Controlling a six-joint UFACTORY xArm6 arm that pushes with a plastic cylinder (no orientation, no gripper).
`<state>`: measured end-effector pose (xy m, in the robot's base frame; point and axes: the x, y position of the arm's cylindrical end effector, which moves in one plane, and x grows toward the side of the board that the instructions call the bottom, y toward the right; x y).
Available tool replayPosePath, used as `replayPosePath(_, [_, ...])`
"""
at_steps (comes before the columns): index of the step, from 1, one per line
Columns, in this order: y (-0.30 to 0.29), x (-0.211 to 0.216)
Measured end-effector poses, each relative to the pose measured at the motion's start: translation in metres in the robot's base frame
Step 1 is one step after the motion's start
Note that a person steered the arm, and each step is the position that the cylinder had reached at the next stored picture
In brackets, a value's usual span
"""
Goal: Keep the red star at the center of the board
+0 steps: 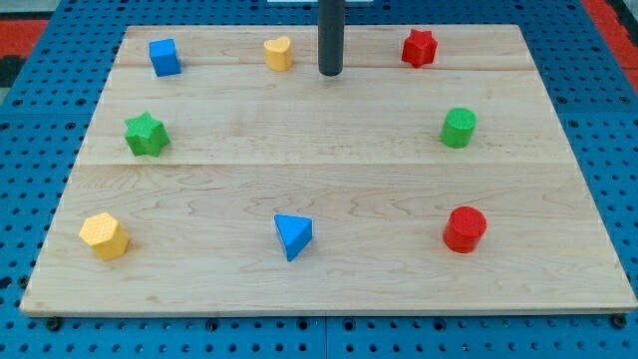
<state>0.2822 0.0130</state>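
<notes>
The red star [420, 47] sits near the view's top right of the wooden board [329, 150]. My tip [330, 73] is at the view's top centre, left of the red star by a wide gap and just right of the yellow heart-like block [280, 53]. It touches no block.
A blue cube [164, 57] is at the top left, a green star [147, 135] at the left, a yellow hexagon [105, 236] at the bottom left, a blue triangle [293, 235] at the bottom centre, a red cylinder [465, 229] at the bottom right, a green cylinder [459, 128] at the right.
</notes>
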Motion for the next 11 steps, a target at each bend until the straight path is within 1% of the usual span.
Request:
replayPosePath(1, [0.0, 0.0])
replayPosePath(2, [0.003, 0.014])
replayPosePath(3, [0.061, 0.016])
replayPosePath(4, [0.139, 0.016])
replayPosePath(5, [0.173, -0.022])
replayPosePath(6, [0.179, -0.071])
replayPosePath(7, [0.131, -0.06])
replayPosePath(8, [0.08, -0.014])
replayPosePath(10, [0.007, 0.096])
replayPosePath(11, [0.023, 0.102])
